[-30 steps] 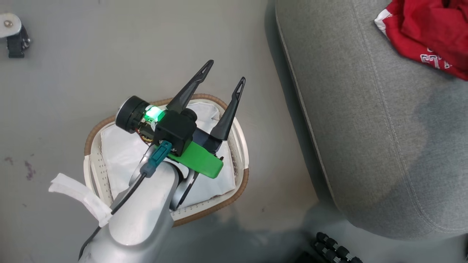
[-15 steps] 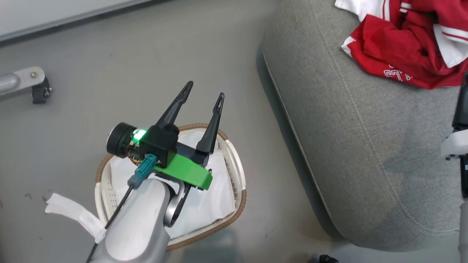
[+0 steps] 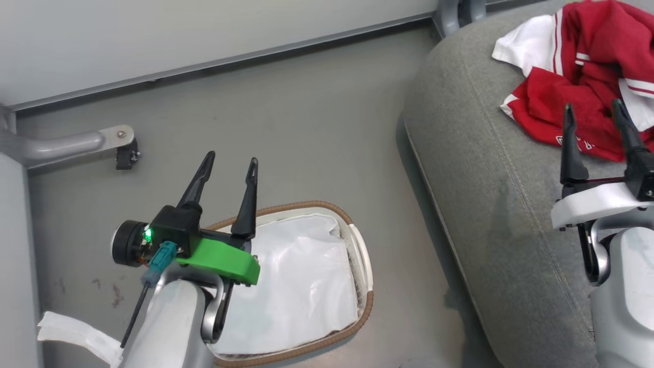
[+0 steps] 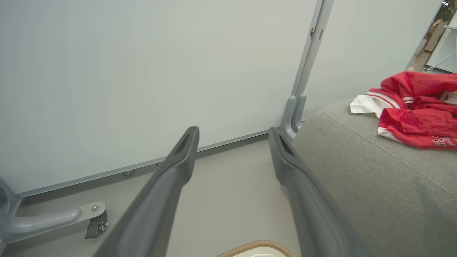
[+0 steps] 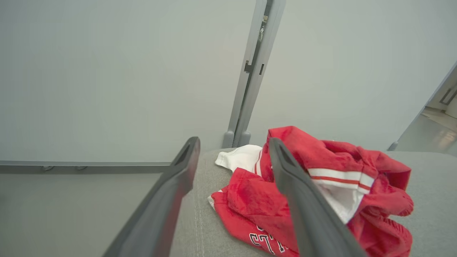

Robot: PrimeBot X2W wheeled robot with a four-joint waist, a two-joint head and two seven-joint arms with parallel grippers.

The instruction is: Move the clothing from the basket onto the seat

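The red and white clothing [image 3: 577,76] lies crumpled on the grey seat [image 3: 511,230] at the upper right. My right gripper [image 3: 592,105] stands open just in front of it, nothing between its fingers. In the right wrist view the clothing [image 5: 257,200] rests on the seat [image 5: 203,214] beyond the open right gripper [image 5: 234,141]. The basket [image 3: 368,301] sits on the floor with just its white liner showing. My left gripper [image 3: 231,157] hovers open over the basket's far left rim. In the left wrist view the open left gripper [image 4: 232,130] points at the wall, with the clothing [image 4: 414,110] to its right.
A pale wall panel runs along the back with a grey metal post [image 4: 303,71] beside the seat's corner. A grey foot with a black castor [image 3: 122,153] sits on the floor at the left. Bare grey floor lies between basket and seat.
The head camera has swung upward, bringing the wall into view. My right gripper has come into the head view, open, in front of the clothing. The left gripper stays open over the basket.
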